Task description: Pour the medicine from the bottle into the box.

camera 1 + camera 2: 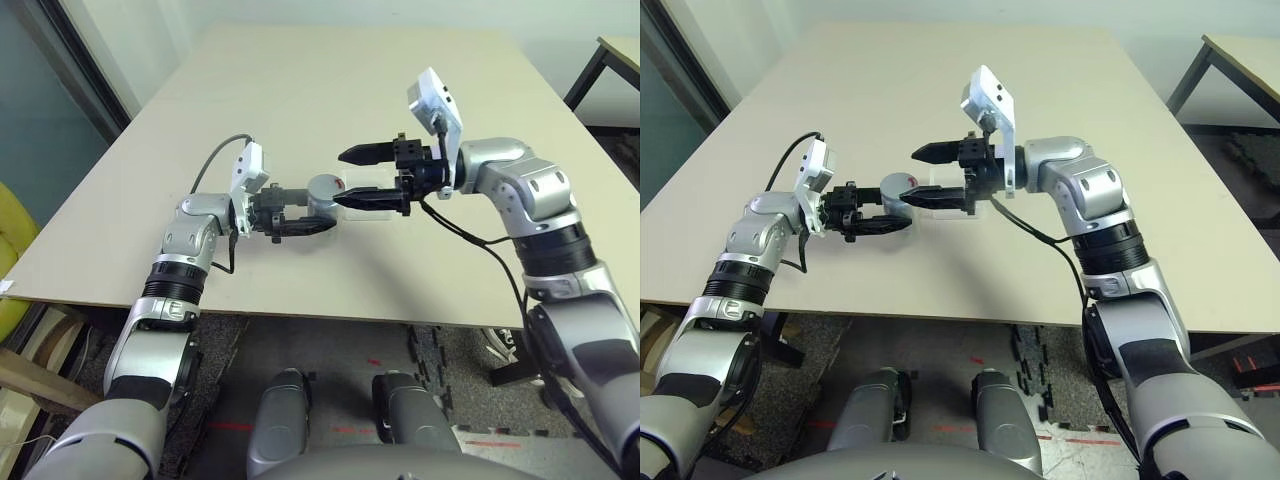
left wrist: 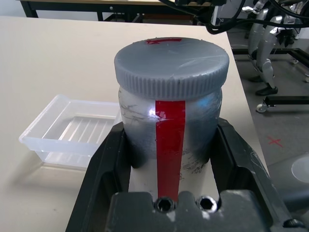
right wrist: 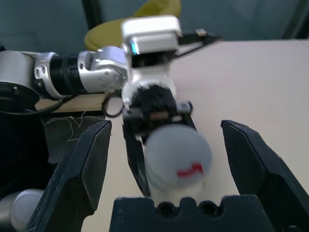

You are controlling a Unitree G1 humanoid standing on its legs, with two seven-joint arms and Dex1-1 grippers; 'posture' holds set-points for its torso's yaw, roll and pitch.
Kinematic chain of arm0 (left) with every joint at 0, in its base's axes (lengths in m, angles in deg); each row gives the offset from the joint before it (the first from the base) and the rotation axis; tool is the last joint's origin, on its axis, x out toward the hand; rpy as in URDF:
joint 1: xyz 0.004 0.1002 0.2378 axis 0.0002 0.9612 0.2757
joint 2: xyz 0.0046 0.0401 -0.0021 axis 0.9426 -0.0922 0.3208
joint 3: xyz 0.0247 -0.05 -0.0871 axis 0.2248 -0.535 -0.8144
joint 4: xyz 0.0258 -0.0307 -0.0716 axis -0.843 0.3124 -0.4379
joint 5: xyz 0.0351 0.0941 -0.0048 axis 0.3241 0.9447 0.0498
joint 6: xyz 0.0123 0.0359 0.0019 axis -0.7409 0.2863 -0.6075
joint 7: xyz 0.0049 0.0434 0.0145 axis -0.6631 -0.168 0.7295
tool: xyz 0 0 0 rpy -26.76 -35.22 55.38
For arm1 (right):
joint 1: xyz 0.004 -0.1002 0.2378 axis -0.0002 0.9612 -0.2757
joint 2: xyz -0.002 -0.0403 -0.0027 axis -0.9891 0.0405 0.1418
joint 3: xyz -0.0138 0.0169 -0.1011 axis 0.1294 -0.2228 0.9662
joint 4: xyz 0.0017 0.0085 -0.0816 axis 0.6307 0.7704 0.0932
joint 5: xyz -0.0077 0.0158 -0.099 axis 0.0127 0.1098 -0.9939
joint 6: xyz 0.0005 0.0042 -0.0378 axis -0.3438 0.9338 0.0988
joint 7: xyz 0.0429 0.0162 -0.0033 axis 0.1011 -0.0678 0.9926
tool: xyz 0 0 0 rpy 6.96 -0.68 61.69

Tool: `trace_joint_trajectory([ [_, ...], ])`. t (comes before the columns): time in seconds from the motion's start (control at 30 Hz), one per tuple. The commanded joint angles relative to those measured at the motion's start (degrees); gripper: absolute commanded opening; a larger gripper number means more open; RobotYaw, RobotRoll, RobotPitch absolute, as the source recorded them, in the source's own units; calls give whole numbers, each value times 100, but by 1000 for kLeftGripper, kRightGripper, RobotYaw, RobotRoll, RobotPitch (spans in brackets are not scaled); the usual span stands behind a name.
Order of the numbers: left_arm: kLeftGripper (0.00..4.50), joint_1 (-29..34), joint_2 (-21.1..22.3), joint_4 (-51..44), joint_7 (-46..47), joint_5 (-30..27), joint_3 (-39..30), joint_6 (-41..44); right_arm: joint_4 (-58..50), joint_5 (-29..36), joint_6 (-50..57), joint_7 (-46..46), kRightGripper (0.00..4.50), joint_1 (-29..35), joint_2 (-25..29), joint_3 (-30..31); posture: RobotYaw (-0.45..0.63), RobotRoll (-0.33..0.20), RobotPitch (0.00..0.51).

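My left gripper (image 1: pixel 318 208) is shut on the silver-grey bottle (image 1: pixel 322 194), holding it above the table. Its ribbed grey cap (image 2: pixel 171 65) is on, and a red stripe runs down its side. The capped end points up, and my right gripper (image 1: pixel 350 177) is open, one finger above and one below, with the tips near the cap. In the right wrist view the cap (image 3: pixel 178 152) sits between the spread fingers (image 3: pixel 91 164) without touching them. The clear plastic box (image 2: pixel 72 130) lies empty on the table beside the bottle, partly behind my right gripper's fingers.
The beige table (image 1: pixel 330 90) stretches far ahead, with its front edge (image 1: pixel 300 318) just below both grippers. A dark-framed second table (image 1: pixel 610 60) stands at the back right. A yellow chair (image 1: pixel 12 250) is off the left side.
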Motion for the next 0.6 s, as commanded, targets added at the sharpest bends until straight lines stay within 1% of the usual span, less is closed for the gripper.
trace_joint_trajectory([
  [0.03, 2487, 65, 25, -109, -31, -18, 71, 0, 189, -101, -141, -38, 4500, -70, -125, 125, -24, 0, 61],
  [0.3, 2487, 108, 32, -185, -27, -39, 67, 42, 536, -343, -478, -112, 4500, -75, -344, 252, -21, 0, 60],
  [0.6, 2487, 159, 41, -288, -15, -52, 61, 89, 875, -432, -634, -222, 4500, -93, -508, 236, -12, 0, 57],
])
